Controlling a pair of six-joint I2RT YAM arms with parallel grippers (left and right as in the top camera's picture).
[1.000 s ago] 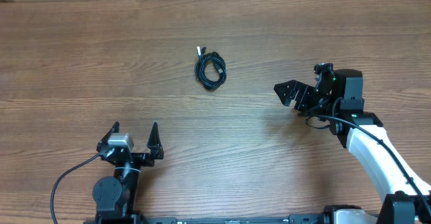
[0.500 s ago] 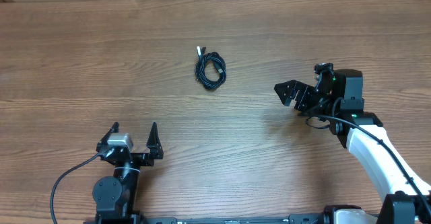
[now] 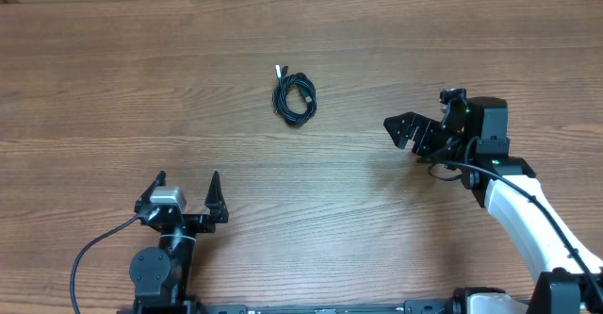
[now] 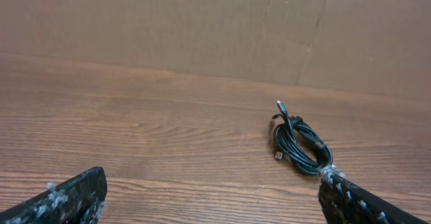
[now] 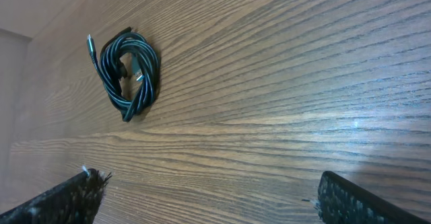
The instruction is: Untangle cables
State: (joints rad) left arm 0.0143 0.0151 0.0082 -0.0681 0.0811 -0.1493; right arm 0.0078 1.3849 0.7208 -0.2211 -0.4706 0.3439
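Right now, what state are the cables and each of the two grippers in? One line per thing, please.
cables: bunched in one small coil, flat on the table, a silver-tipped plug poking out, nothing touching them.
left gripper: open, empty, well apart from the coil.
right gripper: open, empty, off to the coil's right, not touching it.

The right arm [image 3: 526, 215] is black with a white link; the left end effector [image 3: 188, 178] is black.
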